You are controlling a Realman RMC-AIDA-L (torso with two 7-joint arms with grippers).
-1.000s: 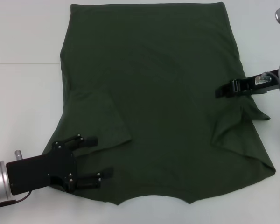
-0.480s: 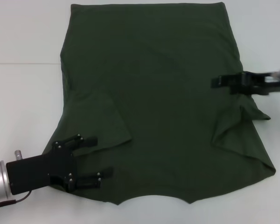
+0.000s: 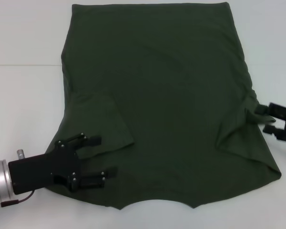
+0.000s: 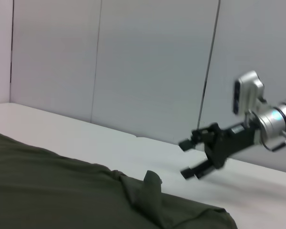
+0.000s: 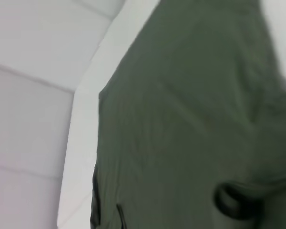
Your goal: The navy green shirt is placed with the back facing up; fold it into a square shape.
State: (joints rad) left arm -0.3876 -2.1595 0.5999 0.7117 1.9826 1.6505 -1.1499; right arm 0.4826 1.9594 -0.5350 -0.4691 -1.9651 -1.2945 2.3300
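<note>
The navy green shirt (image 3: 171, 95) lies spread flat on the white table, both sleeves folded inward onto the body. My left gripper (image 3: 104, 157) is open over its near left corner. One finger hovers over the folded left sleeve (image 3: 102, 124), the other nearer the front edge. At the shirt's right edge, my right gripper (image 3: 264, 119) is open, its fingers beside the bunched right sleeve fold (image 3: 243, 129). The left wrist view shows the right gripper (image 4: 185, 158) open just above the table, beyond the shirt (image 4: 62, 195). In the right wrist view the shirt (image 5: 181, 119) fills most of the picture.
The white table (image 3: 24, 95) shows bare on the left, along the front edge and at the far right. A seam in the tabletop (image 3: 24, 65) runs across the left side. Grey wall panels (image 4: 133, 67) stand behind the table.
My right gripper has moved off the shirt's right side, outward and toward the near edge, and is now beside the right sleeve fold. The left gripper has crept slightly rightward.
</note>
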